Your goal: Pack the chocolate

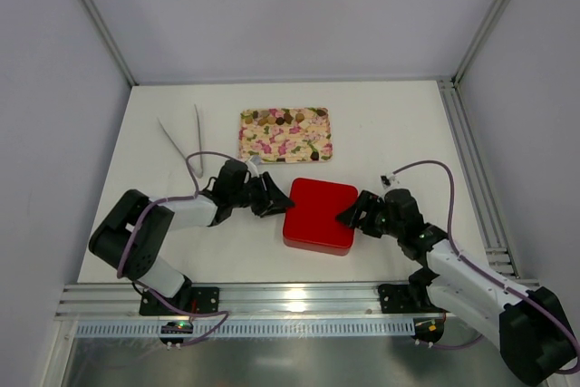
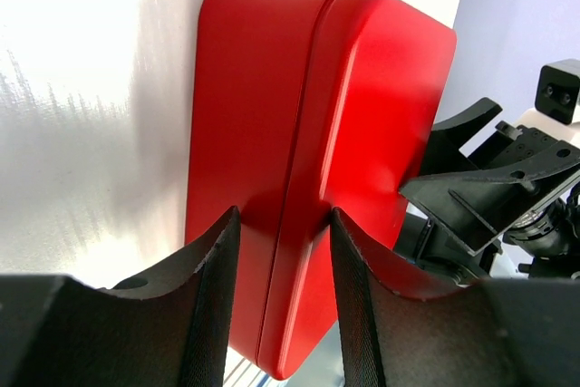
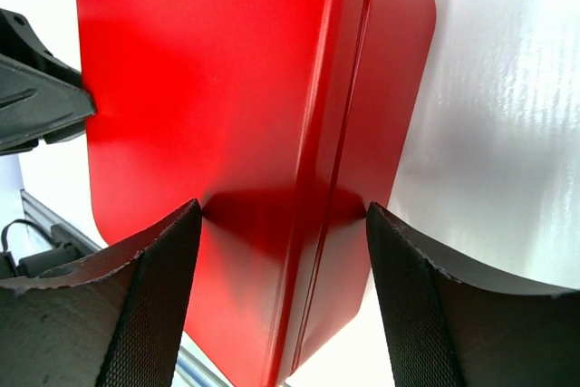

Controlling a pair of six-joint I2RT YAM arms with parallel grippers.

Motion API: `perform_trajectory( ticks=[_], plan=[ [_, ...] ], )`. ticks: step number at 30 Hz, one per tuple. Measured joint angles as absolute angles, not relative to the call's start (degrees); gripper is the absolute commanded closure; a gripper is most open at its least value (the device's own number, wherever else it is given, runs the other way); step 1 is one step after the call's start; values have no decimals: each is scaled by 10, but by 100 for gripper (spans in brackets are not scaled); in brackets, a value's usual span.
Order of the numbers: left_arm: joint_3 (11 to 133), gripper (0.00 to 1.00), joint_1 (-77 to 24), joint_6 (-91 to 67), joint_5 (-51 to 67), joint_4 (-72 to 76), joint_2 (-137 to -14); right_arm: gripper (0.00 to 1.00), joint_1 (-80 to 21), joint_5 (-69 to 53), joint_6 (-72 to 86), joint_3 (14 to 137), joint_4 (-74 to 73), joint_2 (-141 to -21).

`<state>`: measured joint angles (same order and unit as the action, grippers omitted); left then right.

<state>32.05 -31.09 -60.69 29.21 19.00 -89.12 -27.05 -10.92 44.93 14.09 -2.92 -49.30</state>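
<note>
The closed red box (image 1: pixel 319 215) lies in the middle of the table, its lid on. The chocolate (image 1: pixel 272 118), several small brown and pale pieces, lies along the far edge of the flowered tray (image 1: pixel 308 147) behind the box. My left gripper (image 1: pixel 275 198) is at the box's left edge; in the left wrist view (image 2: pixel 281 219) both fingers touch the box (image 2: pixel 362 115) across its seam. My right gripper (image 1: pixel 353 215) is at the right edge; in the right wrist view (image 3: pixel 281 210) its fingers hold the box's edge (image 3: pixel 227 88), spread wider. The box's inside is hidden.
White tongs (image 1: pixel 181 138) lie at the back left of the table. A metal rail (image 1: pixel 272 301) runs along the near edge, and a frame rail (image 1: pixel 471 160) runs along the right side. Grey walls close in the back and sides.
</note>
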Motion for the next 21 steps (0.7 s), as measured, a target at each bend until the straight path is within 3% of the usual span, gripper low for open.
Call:
perform_trajectory(
  ticks=[4, 21],
  plan=[
    [319, 58, -306, -602, 294, 190, -890, 48, -270, -120, 456, 133, -26, -482],
    [331, 58, -298, -578, 301, 157, -885, 71, -273, -146, 473, 114, -52, -426]
  ],
)
